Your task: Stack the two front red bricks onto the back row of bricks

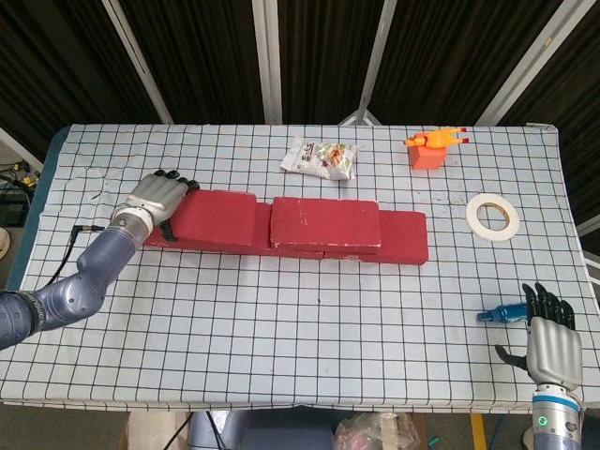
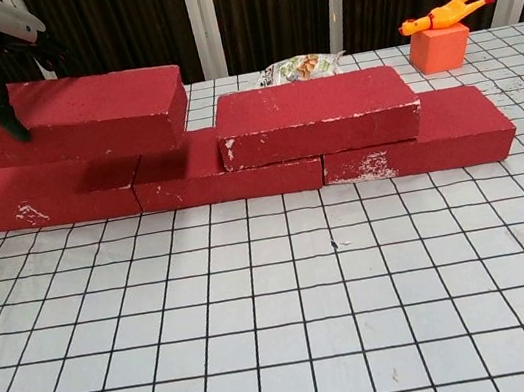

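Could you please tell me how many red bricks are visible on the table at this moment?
5. Three form the back row: left, middle, right. One red foam brick lies stacked on the middle and right ones. The left hand holds the fifth, tilted, above the left end. None seems hidden.
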### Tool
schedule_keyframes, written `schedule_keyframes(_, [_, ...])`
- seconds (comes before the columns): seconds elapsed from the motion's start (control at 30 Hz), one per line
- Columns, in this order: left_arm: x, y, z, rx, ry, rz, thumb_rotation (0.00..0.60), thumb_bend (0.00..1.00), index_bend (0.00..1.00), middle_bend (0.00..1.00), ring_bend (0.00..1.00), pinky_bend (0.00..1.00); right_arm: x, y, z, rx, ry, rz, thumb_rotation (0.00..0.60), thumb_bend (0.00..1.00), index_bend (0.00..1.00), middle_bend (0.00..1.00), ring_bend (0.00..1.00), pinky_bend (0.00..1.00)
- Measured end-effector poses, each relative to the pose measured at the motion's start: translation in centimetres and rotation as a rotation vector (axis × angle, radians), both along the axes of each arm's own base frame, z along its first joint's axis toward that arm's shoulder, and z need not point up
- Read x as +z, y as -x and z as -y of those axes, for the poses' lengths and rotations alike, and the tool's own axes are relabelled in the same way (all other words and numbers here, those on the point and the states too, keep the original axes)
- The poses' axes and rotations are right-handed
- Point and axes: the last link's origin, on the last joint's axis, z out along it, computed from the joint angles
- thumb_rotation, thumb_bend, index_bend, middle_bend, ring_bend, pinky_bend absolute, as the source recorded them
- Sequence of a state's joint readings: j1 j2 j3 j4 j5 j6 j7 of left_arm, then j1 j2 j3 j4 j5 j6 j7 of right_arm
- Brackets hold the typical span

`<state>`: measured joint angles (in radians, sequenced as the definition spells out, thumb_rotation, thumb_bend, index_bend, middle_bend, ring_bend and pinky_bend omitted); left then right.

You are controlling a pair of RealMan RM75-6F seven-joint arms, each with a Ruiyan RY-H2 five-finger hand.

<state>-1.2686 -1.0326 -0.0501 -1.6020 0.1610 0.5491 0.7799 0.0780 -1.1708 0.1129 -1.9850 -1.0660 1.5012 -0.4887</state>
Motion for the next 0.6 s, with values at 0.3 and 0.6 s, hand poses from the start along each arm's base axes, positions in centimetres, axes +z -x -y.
schedule_keyframes(0.3, [0.1, 0.8, -0.6, 0.009, -0.007, 0.004, 0.600, 0.01, 0.22, 0.15, 0.07, 0.09, 0.0, 0.0, 0.1, 0.001, 0.007, 0.002, 0.600, 0.18, 0.05, 0.00, 0.00, 0.00])
schedule_keyframes(0.6, [-0.6, 2.0, -1.6, 0.033, -0.012, -0.007, 0.600, 0.01, 0.22, 0.15, 0.07, 0.09, 0.0, 0.0, 0.1, -0.003, 0.005, 0.002, 0.600, 0.18, 0.05, 0.00, 0.00, 0.00])
